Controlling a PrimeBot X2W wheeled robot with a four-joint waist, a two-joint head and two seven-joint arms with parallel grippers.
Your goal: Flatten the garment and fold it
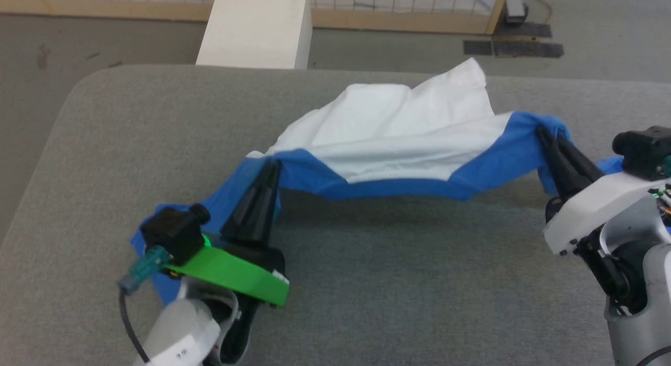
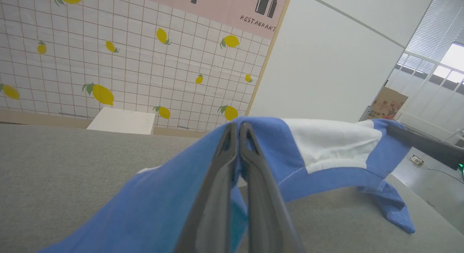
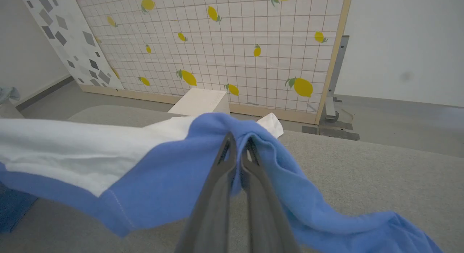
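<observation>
The garment [image 1: 398, 140], white in the body with bright blue shoulders and sleeves, hangs stretched between my two grippers above the grey table [image 1: 367, 282]. Its white lower part lies crumpled on the table behind. My left gripper [image 1: 271, 164] is shut on the left blue shoulder; in the left wrist view its fingers [image 2: 237, 128] pinch blue cloth [image 2: 166, 202]. My right gripper [image 1: 541, 131] is shut on the right blue shoulder, and the right wrist view shows cloth [image 3: 170, 180] draped over its tips [image 3: 239, 140]. Both sleeves trail down beside the arms.
A rigid white box [image 1: 257, 28] stands on the floor beyond the table's far edge. A lemon-patterned grid panel [image 3: 232, 46] on a wooden frame lines the back. The table's rounded far-left corner [image 1: 89, 80] is well away from the left arm.
</observation>
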